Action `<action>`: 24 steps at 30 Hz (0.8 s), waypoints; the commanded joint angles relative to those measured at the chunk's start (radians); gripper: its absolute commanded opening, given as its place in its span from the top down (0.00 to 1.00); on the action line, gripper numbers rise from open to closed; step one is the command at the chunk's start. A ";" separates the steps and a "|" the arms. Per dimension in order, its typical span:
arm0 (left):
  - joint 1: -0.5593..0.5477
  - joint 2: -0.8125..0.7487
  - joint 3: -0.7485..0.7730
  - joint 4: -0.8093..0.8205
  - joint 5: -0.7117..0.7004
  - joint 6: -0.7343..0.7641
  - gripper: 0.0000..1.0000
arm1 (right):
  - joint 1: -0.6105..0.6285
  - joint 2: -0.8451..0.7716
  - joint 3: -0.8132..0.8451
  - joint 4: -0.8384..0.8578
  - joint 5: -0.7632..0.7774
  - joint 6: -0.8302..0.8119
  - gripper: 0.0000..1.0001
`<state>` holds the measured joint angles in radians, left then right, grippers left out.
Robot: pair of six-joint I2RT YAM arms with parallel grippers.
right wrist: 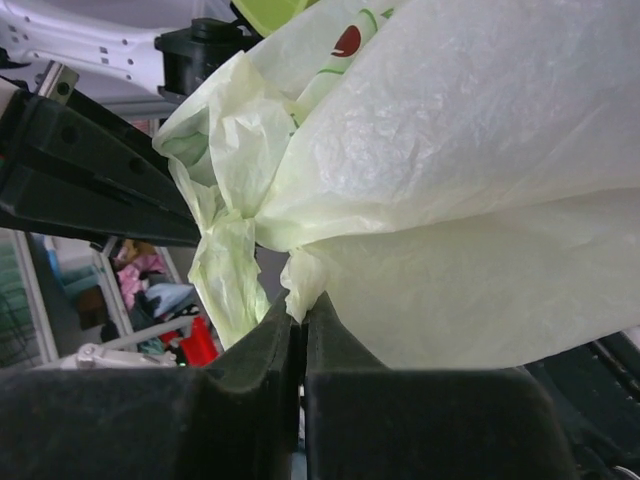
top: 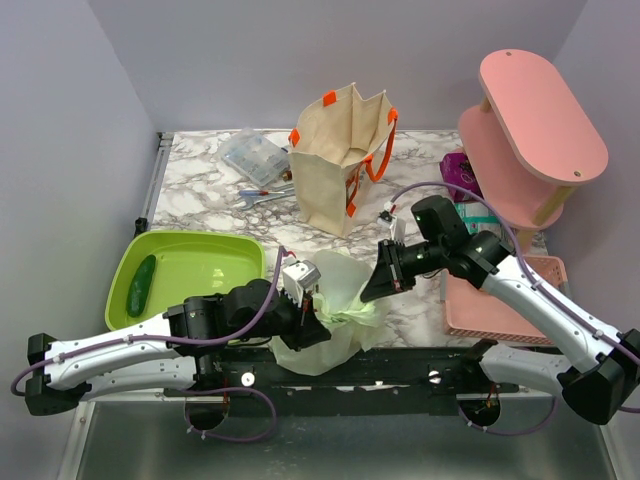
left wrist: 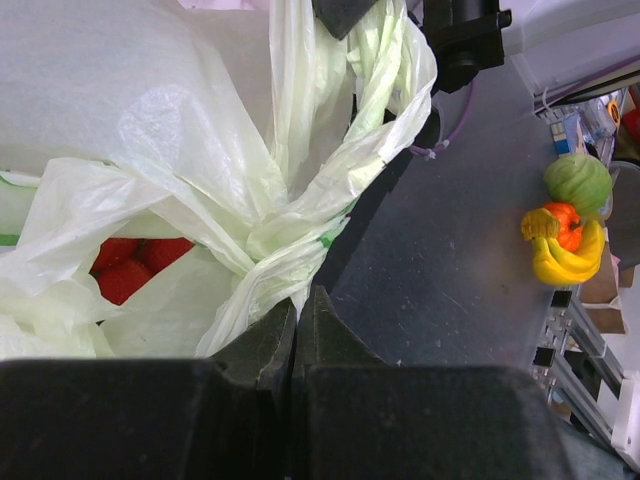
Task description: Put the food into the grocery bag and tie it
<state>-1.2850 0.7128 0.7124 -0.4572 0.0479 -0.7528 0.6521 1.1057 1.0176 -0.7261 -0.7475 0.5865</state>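
The light green grocery bag [top: 335, 310] sits at the near table edge between my two arms, its handles crossed into a knot [left wrist: 270, 235]. Red strawberries [left wrist: 130, 268] show through a gap in the plastic. My left gripper [left wrist: 297, 300] is shut on one twisted handle end, at the bag's left side [top: 305, 305]. My right gripper [right wrist: 303, 305] is shut on the other handle end, at the bag's right [top: 375, 290]. The bag with an avocado print [right wrist: 345, 40] fills the right wrist view. Other food shows at the right of the left wrist view.
A lime green tray [top: 185, 270] holding a cucumber [top: 142, 283] lies at the left. A beige tote with orange handles [top: 345, 155] stands behind. A pink shelf [top: 530, 130] and pink basket [top: 500, 305] are at the right. A clear box [top: 255, 155] lies at the back.
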 commanded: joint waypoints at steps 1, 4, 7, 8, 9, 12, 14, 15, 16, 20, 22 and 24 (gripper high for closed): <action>-0.006 0.003 0.040 0.026 -0.010 0.013 1.00 | 0.017 -0.004 0.011 -0.009 0.037 -0.009 0.99; -0.006 0.011 0.065 0.019 -0.017 0.019 1.00 | 0.018 -0.032 0.051 -0.033 0.171 -0.013 0.99; -0.005 0.035 0.115 -0.001 -0.017 0.044 1.00 | 0.017 -0.048 0.107 -0.032 0.323 0.000 0.99; -0.006 0.050 0.141 -0.009 -0.020 0.054 1.00 | 0.017 -0.044 0.133 -0.030 0.364 0.004 0.99; -0.006 0.063 0.166 -0.021 -0.020 0.070 1.00 | 0.016 -0.036 0.166 -0.031 0.411 0.000 0.99; -0.006 0.120 0.265 -0.057 -0.021 0.126 1.00 | 0.017 0.006 0.244 -0.028 0.559 -0.009 0.99; -0.004 0.160 0.337 -0.092 -0.038 0.176 1.00 | 0.017 0.039 0.283 -0.003 0.645 -0.010 0.99; -0.005 0.183 0.376 -0.106 -0.039 0.198 1.00 | 0.017 0.055 0.298 0.016 0.684 -0.007 0.99; -0.003 0.201 0.409 -0.127 -0.070 0.225 1.00 | 0.016 0.069 0.309 0.033 0.713 -0.005 0.99; 0.025 0.283 0.536 -0.185 -0.089 0.310 1.00 | 0.017 0.134 0.351 0.064 0.886 -0.027 0.99; 0.041 0.305 0.563 -0.183 -0.074 0.342 1.00 | 0.017 0.161 0.360 0.072 0.972 -0.055 0.99; 0.060 0.315 0.562 -0.165 -0.054 0.360 1.00 | 0.017 0.185 0.365 0.077 1.039 -0.084 0.99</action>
<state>-1.2343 1.0279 1.2301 -0.5861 -0.0761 -0.4759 0.6895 1.2423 1.3518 -0.7193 -0.0551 0.5777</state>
